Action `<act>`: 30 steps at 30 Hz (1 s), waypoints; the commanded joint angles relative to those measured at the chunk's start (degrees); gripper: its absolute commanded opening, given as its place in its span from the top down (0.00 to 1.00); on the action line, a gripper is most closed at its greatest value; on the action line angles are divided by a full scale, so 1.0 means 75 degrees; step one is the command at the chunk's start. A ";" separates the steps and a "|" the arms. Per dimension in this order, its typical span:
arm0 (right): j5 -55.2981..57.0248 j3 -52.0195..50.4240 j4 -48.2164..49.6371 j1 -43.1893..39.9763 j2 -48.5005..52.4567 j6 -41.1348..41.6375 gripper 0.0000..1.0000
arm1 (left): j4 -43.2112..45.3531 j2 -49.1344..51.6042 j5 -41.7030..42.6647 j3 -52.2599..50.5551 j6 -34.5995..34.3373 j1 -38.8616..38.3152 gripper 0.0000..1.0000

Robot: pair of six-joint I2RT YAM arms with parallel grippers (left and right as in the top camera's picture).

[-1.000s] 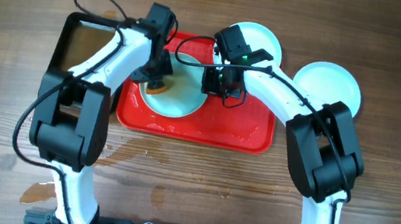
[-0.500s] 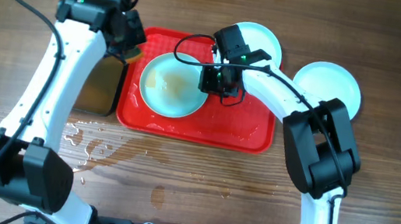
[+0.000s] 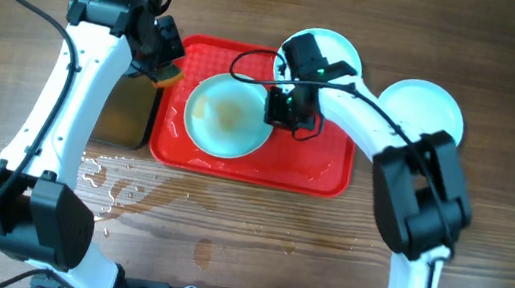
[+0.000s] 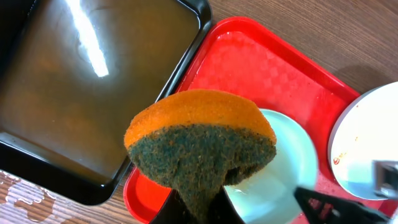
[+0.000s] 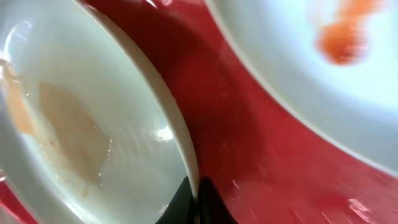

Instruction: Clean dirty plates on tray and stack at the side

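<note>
Centre frame overhead, the tray point(image 3: 315, 167) holds one plate point(image 3: 229, 120) filmed with brownish sauce; the right gripper point(image 3: 283, 107) is clenched on its right rim. A second plate point(image 3: 337, 46), smeared orange, lies at the tray's upper right corner, and a third plate point(image 3: 429, 110) sits on the table at right. At upper left, the left gripper point(image 3: 161, 65) grasps a sponge point(image 4: 199, 143) over the pan point(image 3: 126, 110) edge

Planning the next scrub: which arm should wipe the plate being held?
Likely left: the left gripper holds the sponge by the tray, while the right gripper pinches the rim of the plate.
</note>
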 commanded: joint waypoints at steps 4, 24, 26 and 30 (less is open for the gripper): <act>0.1973 0.0061 -0.0688 -0.0017 -0.2057 -0.0233 0.96 | -0.0026 0.0076 0.0353 0.0035 0.0090 0.0009 0.96; 0.8107 0.0026 -0.2052 0.1993 -0.3028 0.0595 0.96 | -0.0233 0.0076 0.0839 0.0035 0.0297 0.0006 0.96; 0.8536 -0.0003 -0.2052 0.2288 -0.3022 0.0711 0.96 | -0.0289 0.0076 0.0836 0.0035 0.0297 0.0009 0.96; 0.8702 -0.0003 -0.1953 0.2439 -0.3019 0.0766 0.96 | -0.0382 0.0076 0.0836 0.0035 0.0469 0.0009 0.96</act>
